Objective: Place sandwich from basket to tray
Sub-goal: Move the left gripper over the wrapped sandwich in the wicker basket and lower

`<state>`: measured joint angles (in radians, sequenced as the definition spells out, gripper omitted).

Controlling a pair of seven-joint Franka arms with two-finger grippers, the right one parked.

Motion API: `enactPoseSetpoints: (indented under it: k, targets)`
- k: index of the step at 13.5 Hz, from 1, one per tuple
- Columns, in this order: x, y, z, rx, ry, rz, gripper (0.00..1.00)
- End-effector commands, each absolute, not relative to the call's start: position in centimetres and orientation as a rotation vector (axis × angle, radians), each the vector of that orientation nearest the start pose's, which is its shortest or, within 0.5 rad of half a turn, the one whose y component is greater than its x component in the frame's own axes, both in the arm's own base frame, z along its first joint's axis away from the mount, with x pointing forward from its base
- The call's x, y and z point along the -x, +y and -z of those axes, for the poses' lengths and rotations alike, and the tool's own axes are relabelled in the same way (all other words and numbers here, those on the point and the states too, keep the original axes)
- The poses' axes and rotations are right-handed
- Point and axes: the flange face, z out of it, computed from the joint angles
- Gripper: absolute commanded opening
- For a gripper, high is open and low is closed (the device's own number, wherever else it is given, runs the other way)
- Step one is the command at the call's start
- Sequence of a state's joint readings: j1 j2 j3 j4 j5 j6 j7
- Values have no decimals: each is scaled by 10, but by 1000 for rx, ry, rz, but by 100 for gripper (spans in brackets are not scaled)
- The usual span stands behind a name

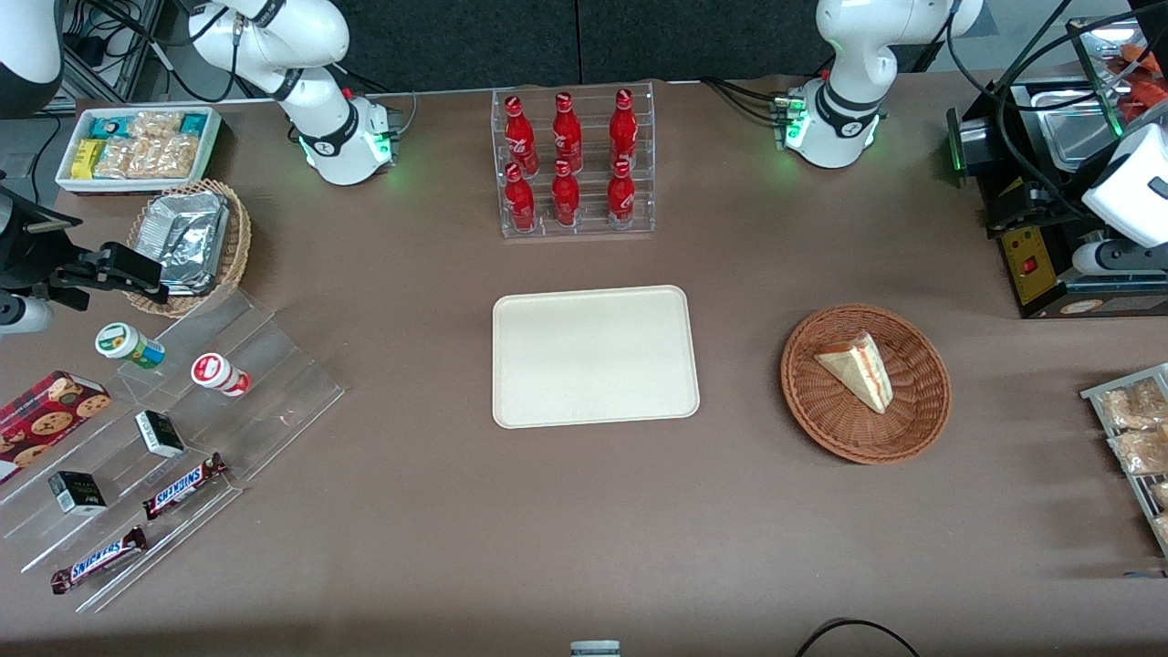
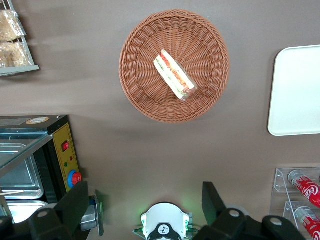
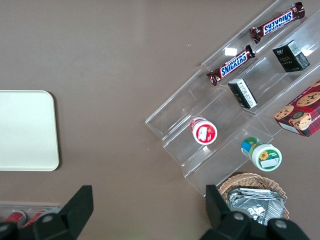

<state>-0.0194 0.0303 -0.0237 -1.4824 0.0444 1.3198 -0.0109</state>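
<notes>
The gripper [image 2: 145,205] hung spread wide, high up, off to the side of the basket [image 2: 137,90]; the sandwich [image 2: 174,75] lay inside, the tray [image 2: 295,90] well aside.

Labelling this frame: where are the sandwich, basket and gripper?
sandwich [image 1: 856,370]: front view, bread face.
basket [image 1: 923,415]: front view, woven wall.
gripper [image 2: 145,202]: left wrist view, gap between its open fingers, high above the table.

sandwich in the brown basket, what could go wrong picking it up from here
The pale triangular sandwich lies near the middle of the round reddish-brown wicker basket, so open gripper fingers, high up, could catch the weave and drag it. A hard squeeze might crush the bread. The flat cream tray has only a low rim, so a careless release could slide off.
</notes>
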Motion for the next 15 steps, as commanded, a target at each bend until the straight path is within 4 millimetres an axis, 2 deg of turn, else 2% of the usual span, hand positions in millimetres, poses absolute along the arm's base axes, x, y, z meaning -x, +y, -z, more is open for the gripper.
enactPoseSetpoints:
  k: [1, 3, 4, 5, 7, 10, 13, 15]
  targets:
    - [-535, -15, -633, 3083, 30, -312, 100]
    - [-539, -13, -624, 3066, 13, -318, 100]
    - [-543, -11, -610, 3063, 6, -347, 100]
    - [-551, -10, -594, 3061, -26, -348, 100]
    - [-567, -12, -550, 3059, -181, -314, 100]
    - [-591, -17, -487, 3039, -313, -293, 100]
    - [-595, -19, -447, 3034, -401, -280, 100]
    - [-592, -21, -415, 3022, -584, -218, 100]
